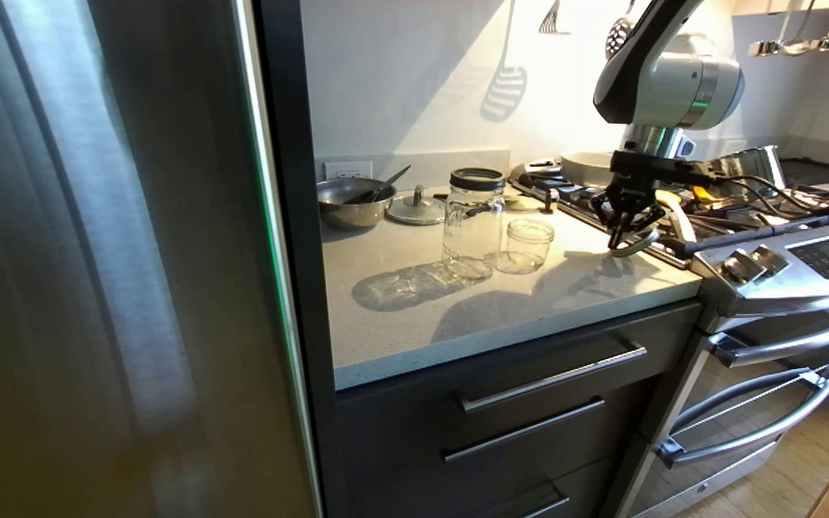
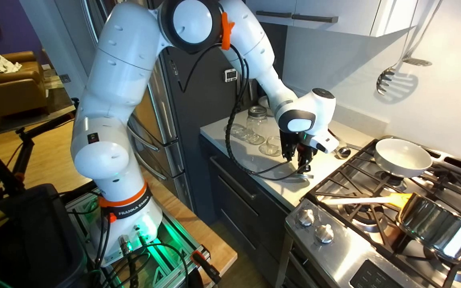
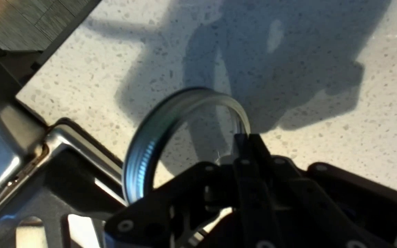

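Black gripper (image 3: 248, 136) fills the lower part of the wrist view; its fingertips are together, clamped on the rim of a metal jar ring (image 3: 153, 137). The ring is tilted over the countertop (image 3: 374, 158), near the stove (image 2: 346, 248); contact between its lower edge and the surface cannot be determined. Farther out, in an exterior view, a small glass jar (image 1: 527, 247) stands just beside a tall glass jar (image 1: 473, 226) with a dark band at its mouth. Beyond these: a metal bowl (image 1: 346, 214) and a glass lid (image 1: 417, 208). The stove bears a white vessel (image 2: 402, 158) and a steel pot (image 2: 440, 224).
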Controlling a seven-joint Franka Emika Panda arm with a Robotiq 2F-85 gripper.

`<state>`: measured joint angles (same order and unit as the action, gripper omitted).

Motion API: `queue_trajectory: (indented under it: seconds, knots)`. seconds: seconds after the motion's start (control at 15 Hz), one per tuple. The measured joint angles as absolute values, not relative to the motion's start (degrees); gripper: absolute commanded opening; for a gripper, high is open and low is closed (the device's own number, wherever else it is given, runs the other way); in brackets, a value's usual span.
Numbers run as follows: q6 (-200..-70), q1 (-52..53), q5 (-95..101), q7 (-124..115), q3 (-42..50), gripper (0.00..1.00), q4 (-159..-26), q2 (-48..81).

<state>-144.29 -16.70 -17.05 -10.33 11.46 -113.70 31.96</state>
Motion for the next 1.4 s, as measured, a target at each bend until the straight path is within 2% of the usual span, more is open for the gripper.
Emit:
queue_trajectory:
  seconds: [0.47, 0.73, 1.4]
  knots:
    - [-144.99, -15.61, -16.92, -10.21, 10.89, 0.00, -112.69, 29.50]
    - [-146.40, -15.59, -18.41, -7.87, 7.68, 0.00, -112.77, 26.90]
    - [-146.18, -18.57, -36.61, 9.20, -1.23, 0.00, -114.56, 23.59]
